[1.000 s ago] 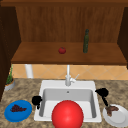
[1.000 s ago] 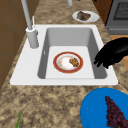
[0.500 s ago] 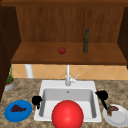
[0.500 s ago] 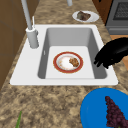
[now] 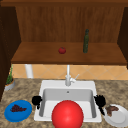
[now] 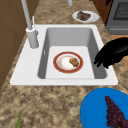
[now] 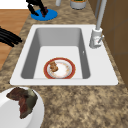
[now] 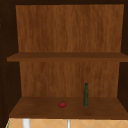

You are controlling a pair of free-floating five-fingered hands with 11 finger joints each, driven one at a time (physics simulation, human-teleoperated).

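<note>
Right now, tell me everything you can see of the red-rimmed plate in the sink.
The red-rimmed plate is round, with a red outer band and a white middle, and looks like glazed ceramic. It lies flat on the floor of the white sink basin, about midway between the basin's front and back walls. A small brown lump of food sits on the white part, off-centre. Neither robot hand touches it: the left robot hand hangs above the sink's left rim and the right robot hand at the right rim. In the front view it is hidden behind a large red ball.
</note>
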